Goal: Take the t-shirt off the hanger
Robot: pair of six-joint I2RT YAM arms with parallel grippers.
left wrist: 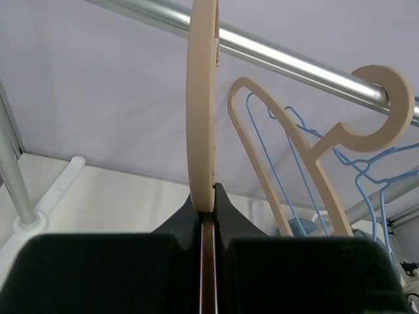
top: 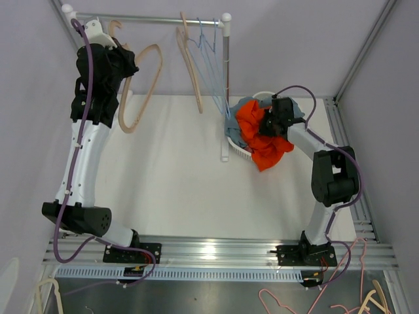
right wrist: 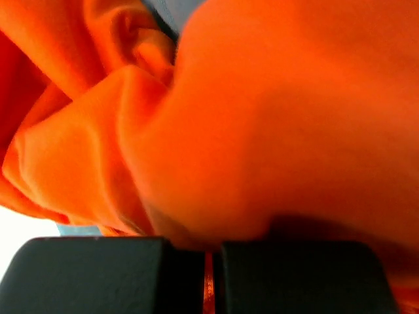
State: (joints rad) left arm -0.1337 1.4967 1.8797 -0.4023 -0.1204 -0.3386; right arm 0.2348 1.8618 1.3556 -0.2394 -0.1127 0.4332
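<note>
From above, the orange t-shirt (top: pixel 254 134) is off any hanger and lies heaped over a white basket (top: pixel 236 150) at the right of the counter (top: pixel 177 183), on top of a blue-grey garment (top: pixel 231 124), with one fold spilling over the near rim. The right pincer (top: pixel 268 122) is buried in the top of the heap. At the far left, the left pincer (top: pixel 127 65) is raised near the rail (top: pixel 150 20) beside a bare beige hanger (top: pixel 152 86), and blue wire hangers (top: pixel 217 85) hang farther along the rail. In the left wrist view, the left pincer (left wrist: pixel 207 204) is pressed together on that beige hanger (left wrist: pixel 201 118), seen edge-on and rising toward the rail (left wrist: pixel 281 55). A second beige hanger (left wrist: pixel 386 82) is hooked over the rail beyond it. In the right wrist view, orange cloth (right wrist: pixel 262 118) fills nearly everything. The right pincer (right wrist: pixel 209 265) is pressed nearly together, with a sliver of orange in the slit, so it looks to be pinching a fold of the shirt. The shirt should handle as light, soft and limp: it will sag and drape from any grip. A bunched fold or a hem is probably the surest place to take hold, since a single thin layer could slip free.
</note>
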